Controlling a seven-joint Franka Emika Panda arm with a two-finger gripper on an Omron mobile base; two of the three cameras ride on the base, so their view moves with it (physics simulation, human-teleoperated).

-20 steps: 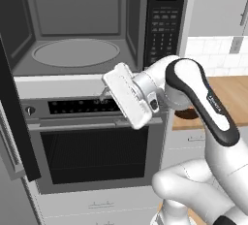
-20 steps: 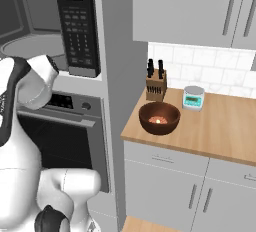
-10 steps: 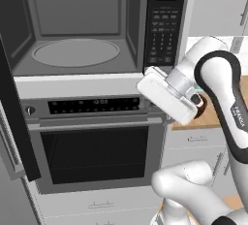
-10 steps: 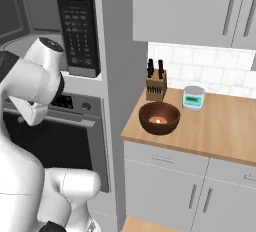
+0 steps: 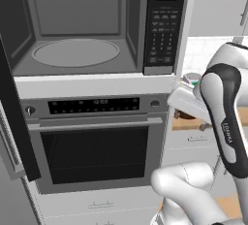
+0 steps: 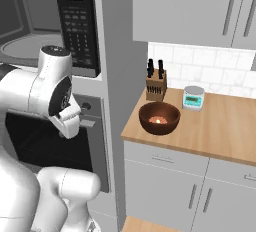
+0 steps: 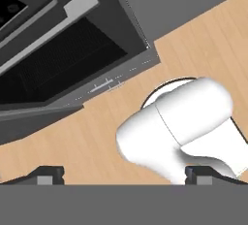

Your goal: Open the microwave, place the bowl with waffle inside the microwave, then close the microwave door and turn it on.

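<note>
- Gripper (image 7: 123, 173) jaws spread wide, empty — pointing at the floor, well apart from the bowl with waffle (image 6: 159, 117).
- Risk: swinging toward the counter (image 6: 220, 131), the arm clips the knife block (image 6: 156, 82) or tips the bowl.

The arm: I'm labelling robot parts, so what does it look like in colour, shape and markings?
The arm is glossy white with rounded, bulbous segments and dark bands at the joints. One dark band carries small white lettering, too small to read. The tool has two small dark fingertips.

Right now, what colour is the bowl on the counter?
Reddish-brown bowl, clearest in the right base view.
</note>
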